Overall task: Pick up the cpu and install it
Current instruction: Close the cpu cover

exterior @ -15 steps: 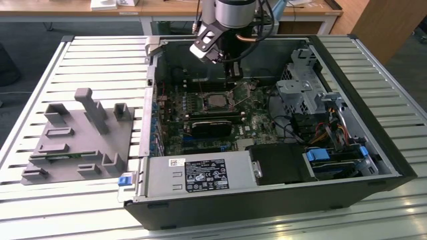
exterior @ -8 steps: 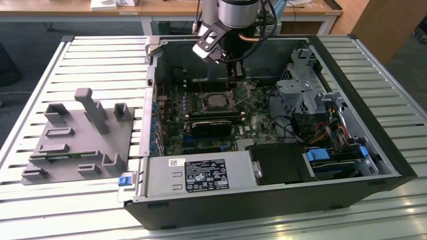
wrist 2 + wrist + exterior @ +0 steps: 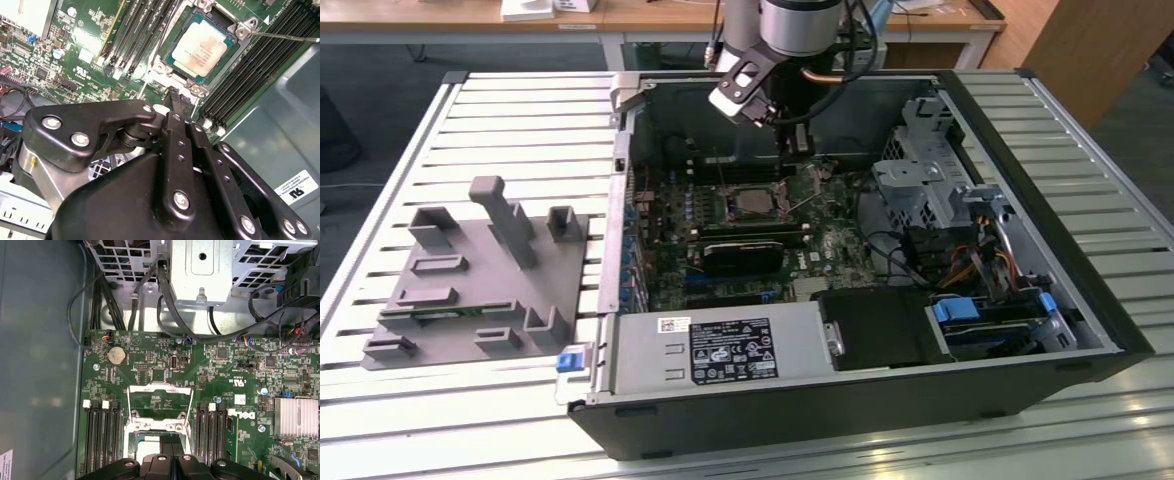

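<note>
My hand is closed and holds nothing, just above the cpu, which lies flat in its socket. I think the putting-in is done. The metal frame is up; closing it needs a soft push.

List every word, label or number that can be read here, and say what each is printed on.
Power supply label: print too small to read.
Small white label beside it: too small to read.
Case wall sticker: blurred and tilted, unreadable.
Motherboard markings: too small to read.
cpu top: no legible text.
Nothing can be quoted reliably.
</note>
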{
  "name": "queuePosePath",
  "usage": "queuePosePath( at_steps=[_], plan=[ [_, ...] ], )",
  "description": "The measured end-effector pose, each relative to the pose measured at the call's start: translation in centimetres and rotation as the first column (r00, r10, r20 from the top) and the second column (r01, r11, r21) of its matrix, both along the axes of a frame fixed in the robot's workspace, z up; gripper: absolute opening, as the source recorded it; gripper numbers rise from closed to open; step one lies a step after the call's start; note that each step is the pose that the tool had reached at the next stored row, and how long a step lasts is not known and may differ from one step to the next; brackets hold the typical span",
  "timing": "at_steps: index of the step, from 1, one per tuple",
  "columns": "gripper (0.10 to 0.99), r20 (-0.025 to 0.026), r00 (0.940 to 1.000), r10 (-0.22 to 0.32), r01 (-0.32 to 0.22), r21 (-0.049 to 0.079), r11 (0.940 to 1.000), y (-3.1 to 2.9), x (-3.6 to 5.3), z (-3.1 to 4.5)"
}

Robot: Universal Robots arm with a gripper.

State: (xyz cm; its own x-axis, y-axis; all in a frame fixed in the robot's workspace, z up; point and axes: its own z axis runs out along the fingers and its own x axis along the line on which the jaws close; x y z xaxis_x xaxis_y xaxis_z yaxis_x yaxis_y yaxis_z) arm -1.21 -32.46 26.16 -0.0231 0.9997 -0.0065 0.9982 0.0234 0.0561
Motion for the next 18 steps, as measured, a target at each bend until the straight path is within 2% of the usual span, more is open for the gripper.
queuePosePath(
  at_steps=[18],
  plan=[
    [0.106, -0.0001, 1.0000, 0.000, 0.000, 0.000, 1.0000, 0.00, 0.61, 0.00]
  ],
)
